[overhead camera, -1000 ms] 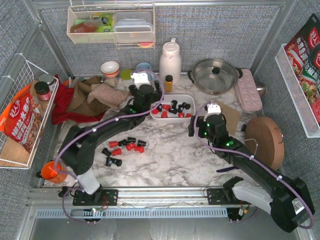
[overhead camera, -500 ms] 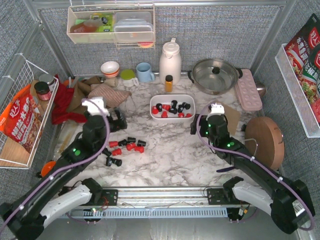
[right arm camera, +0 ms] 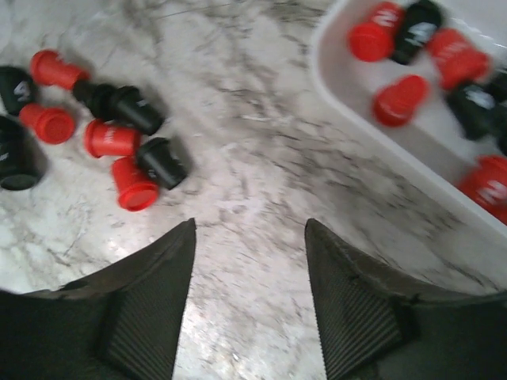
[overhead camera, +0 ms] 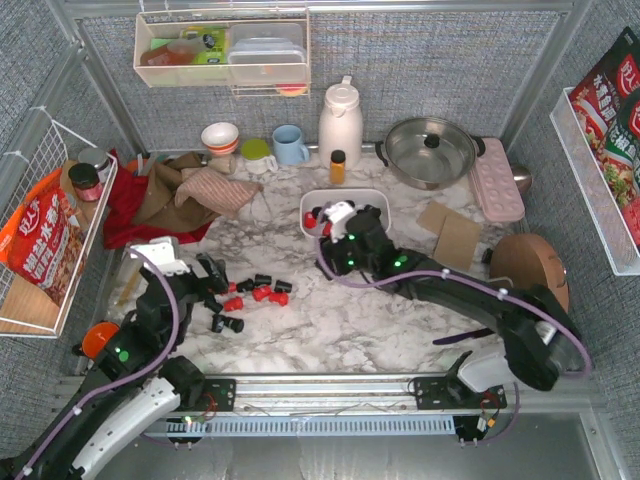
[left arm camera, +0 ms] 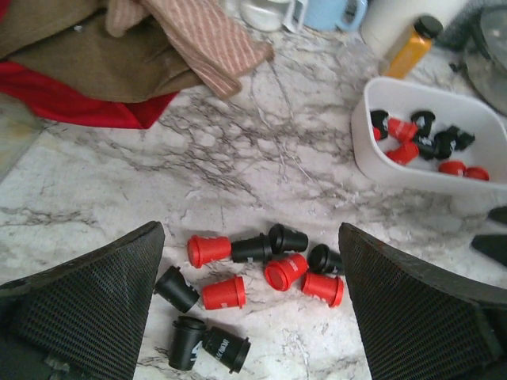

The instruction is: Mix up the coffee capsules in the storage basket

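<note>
Storage basket (left arm camera: 396, 170): perhaps ten coffee capsules (left arm camera: 402, 128)

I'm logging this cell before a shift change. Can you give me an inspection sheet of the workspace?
Surface: marble tabletop, no spill seen.
Job's things: red and black coffee capsules, some loose on the table, some in the white storage basket.
Clutter: cloths, blue mug, thermos, pot, pink tray.
Hands: left hand open above the loose capsules; right hand open, empty, beside the basket.
Cables: purple cables along both arms, nothing snagged.
Surroundings: wire racks with food packets on the side walls.
</note>
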You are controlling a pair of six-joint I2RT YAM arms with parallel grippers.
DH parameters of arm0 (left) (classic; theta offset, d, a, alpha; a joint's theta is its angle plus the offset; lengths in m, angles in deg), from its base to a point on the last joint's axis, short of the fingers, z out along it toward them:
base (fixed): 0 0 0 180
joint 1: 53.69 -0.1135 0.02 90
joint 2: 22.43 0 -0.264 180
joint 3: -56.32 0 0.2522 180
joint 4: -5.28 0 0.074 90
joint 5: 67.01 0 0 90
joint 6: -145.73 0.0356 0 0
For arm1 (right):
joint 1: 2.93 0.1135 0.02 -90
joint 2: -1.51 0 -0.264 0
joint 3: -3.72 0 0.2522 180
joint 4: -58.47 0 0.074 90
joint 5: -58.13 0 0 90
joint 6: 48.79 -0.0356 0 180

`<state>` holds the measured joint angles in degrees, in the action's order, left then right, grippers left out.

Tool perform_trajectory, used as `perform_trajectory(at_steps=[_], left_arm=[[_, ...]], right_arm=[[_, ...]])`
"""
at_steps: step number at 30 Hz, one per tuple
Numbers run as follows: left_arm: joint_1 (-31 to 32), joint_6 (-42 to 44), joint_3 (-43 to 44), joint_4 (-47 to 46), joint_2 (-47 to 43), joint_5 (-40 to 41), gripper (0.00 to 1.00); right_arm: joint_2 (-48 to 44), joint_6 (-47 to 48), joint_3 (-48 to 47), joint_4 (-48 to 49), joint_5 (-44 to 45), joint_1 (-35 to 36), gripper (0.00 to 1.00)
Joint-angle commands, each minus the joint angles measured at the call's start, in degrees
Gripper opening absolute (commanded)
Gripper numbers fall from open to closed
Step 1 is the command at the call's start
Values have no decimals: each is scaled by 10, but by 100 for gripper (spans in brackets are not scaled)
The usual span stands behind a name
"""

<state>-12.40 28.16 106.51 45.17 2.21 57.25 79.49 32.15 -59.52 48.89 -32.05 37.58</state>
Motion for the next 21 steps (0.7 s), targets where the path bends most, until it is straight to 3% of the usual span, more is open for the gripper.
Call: perform_trajectory(at_steps=[1, 11, 21], left_arm=[[-4, -35, 3, 29, -29, 66, 99], [-4, -41, -1, 36, -80, 71, 99], [-6, -40, -1, 37, -86, 74, 99]], right_arm=[[78, 40, -54, -2, -51, 44, 57], [283, 72, -219, -85, -73, 106, 47], [357, 90, -271, -128, -38, 112, 43]])
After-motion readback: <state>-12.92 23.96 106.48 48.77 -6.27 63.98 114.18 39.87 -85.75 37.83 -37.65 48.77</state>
